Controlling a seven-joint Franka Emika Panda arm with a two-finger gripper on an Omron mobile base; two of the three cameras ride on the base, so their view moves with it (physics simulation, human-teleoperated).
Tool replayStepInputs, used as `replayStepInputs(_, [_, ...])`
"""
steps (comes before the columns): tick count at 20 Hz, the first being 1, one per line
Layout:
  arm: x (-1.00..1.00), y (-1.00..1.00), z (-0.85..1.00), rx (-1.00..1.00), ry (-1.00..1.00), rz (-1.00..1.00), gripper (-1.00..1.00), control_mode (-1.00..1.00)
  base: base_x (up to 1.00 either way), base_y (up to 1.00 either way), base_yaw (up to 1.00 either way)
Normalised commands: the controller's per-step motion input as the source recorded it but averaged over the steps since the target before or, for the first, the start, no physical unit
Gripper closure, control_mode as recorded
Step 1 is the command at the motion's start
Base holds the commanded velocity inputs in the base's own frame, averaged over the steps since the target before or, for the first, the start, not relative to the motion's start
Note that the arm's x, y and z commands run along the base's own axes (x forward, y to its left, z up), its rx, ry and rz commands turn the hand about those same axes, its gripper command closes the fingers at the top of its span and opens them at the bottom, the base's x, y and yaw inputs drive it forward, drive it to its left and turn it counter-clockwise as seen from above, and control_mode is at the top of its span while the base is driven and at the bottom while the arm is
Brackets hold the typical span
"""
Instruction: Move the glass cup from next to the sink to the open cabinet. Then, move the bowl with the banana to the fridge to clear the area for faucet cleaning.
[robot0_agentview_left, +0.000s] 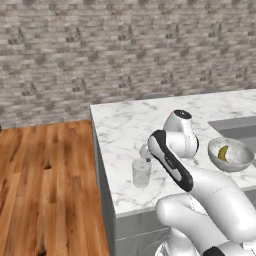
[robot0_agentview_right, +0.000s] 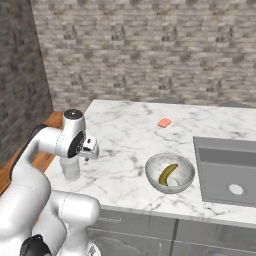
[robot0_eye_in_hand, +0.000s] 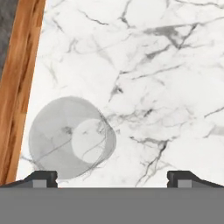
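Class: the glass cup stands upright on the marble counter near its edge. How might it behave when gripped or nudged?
The cup looks rigid, smooth and thin-walled, so probably slippery and breakable. Upright near the counter edge, a sideways nudge could tip it off.

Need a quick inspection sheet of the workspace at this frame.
Surface: white marble counter, sink set in at right.
Job's things: glass cup upright near the counter's left edge; bowl holding a banana beside the sink.
Clutter: small pink sponge toward the back.
Gripper: gripper open above the counter, cup below its left finger, nothing held.
Cables: nothing seen.
Surroundings: brick wall, wood floor.
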Motion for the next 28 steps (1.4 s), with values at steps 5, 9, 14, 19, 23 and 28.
replayStepInputs(5, [0.00,0.05,-0.43,0.00,0.12,0.00,-1.00,-1.00,0.00,0.00,0.00])
replayStepInputs(9, [0.00,0.00,-0.45,0.00,0.09,0.00,-1.00,-1.00,0.00,0.00,0.00])
replayStepInputs(14, [0.02,0.00,-0.32,0.00,0.01,0.00,-1.00,-1.00,0.00,0.00,0.00])
replayStepInputs(19, [0.00,0.00,-0.04,0.01,0.00,0.00,-1.00,-1.00,0.00,0.00,0.00])
replayStepInputs(23, [0.00,0.00,0.10,0.03,0.00,0.00,-1.00,-1.00,0.00,0.00,0.00])
replayStepInputs(28, [0.00,0.00,0.03,0.00,0.00,0.00,-1.00,-1.00,0.00,0.00,0.00])
